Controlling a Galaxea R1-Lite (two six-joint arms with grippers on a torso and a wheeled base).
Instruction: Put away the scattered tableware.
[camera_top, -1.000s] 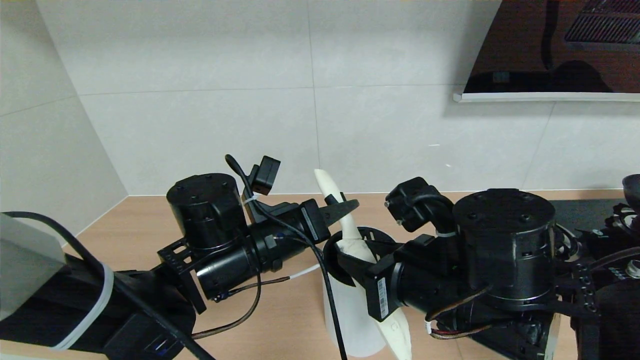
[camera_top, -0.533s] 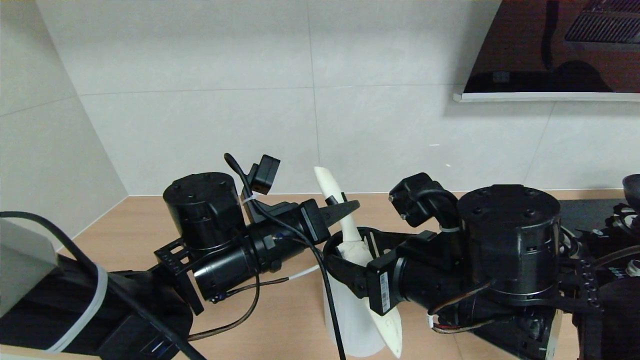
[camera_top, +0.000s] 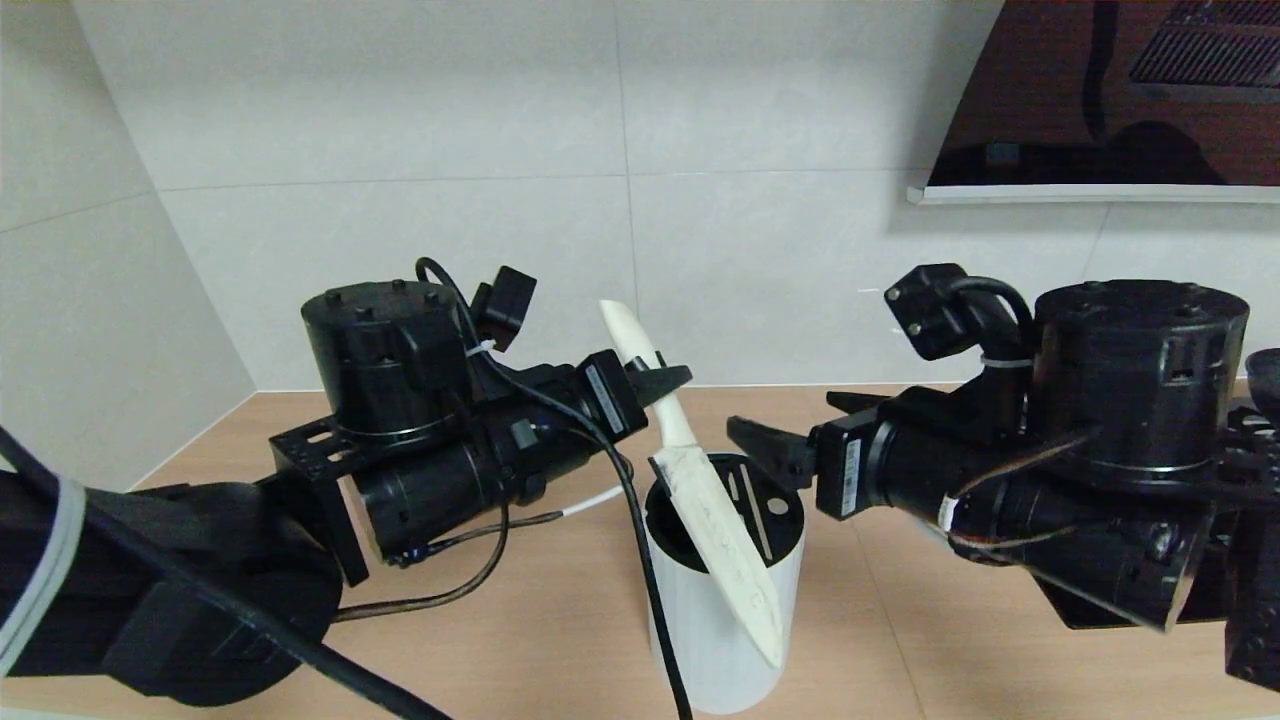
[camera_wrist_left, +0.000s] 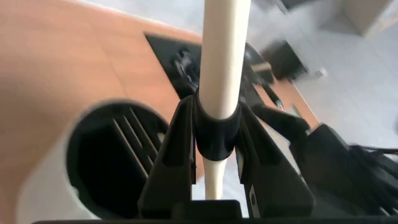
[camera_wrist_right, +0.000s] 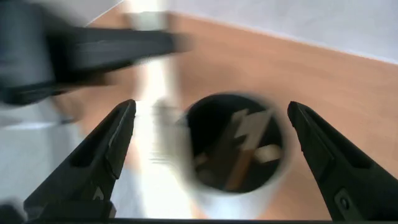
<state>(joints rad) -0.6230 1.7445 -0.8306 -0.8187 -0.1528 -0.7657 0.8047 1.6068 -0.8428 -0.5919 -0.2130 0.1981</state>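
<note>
A white knife (camera_top: 716, 532) hangs tilted, handle up and blade down, with the blade crossing the mouth and front of a white cylindrical holder (camera_top: 722, 662) on the wooden counter. My left gripper (camera_top: 655, 385) is shut on the knife's handle (camera_wrist_left: 224, 50) above the holder's dark, slotted opening (camera_wrist_left: 106, 162). My right gripper (camera_top: 765, 452) stands open just right of the holder's rim, higher than it and clear of the knife. In the right wrist view its two fingers (camera_wrist_right: 115, 146) straddle the holder (camera_wrist_right: 233, 149), with the knife (camera_wrist_right: 155, 124) blurred beside it.
The wooden counter (camera_top: 520, 640) runs back to a tiled wall and a corner on the left. A black cooktop (camera_wrist_left: 186, 56) lies on the right side of the counter, with a dark range hood (camera_top: 1100, 100) above it. Both arms crowd the space around the holder.
My right gripper has let go around the knife's middle, drawn back to the right and risen. The left gripper has lifted the knife a little, and the blade has swung free.
</note>
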